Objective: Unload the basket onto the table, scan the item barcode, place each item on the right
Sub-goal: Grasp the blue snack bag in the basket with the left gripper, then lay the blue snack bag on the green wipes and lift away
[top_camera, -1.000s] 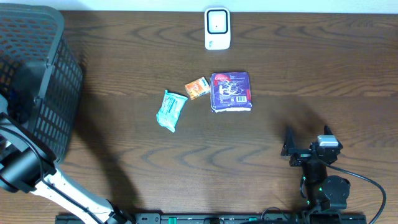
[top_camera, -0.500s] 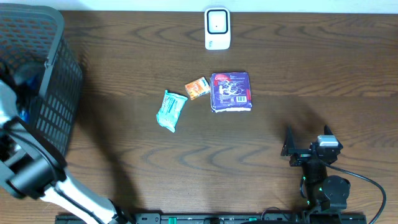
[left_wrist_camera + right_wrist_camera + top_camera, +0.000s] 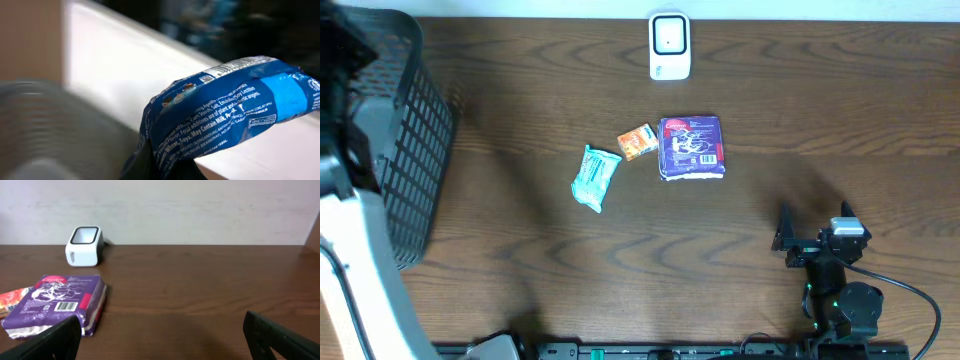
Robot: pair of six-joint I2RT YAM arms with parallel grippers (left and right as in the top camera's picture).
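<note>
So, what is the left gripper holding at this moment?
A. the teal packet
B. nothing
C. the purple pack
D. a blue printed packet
D: the left wrist view shows a blue printed packet pinched in the left gripper, while the purple pack and teal packet lie on the table.

dark wood-grain surface (image 3: 770,120) in view, and up at the far edge sits a white barcode scanner (image 3: 669,45), upright. mid-surface, three packs in a loose row: a purple pack (image 3: 691,147) barcode-up, a small orange packet (image 3: 637,141) just beside it, then a teal packet (image 3: 595,177) nearby. grey plastic basket (image 3: 420,160) stands at the left end.
</note>
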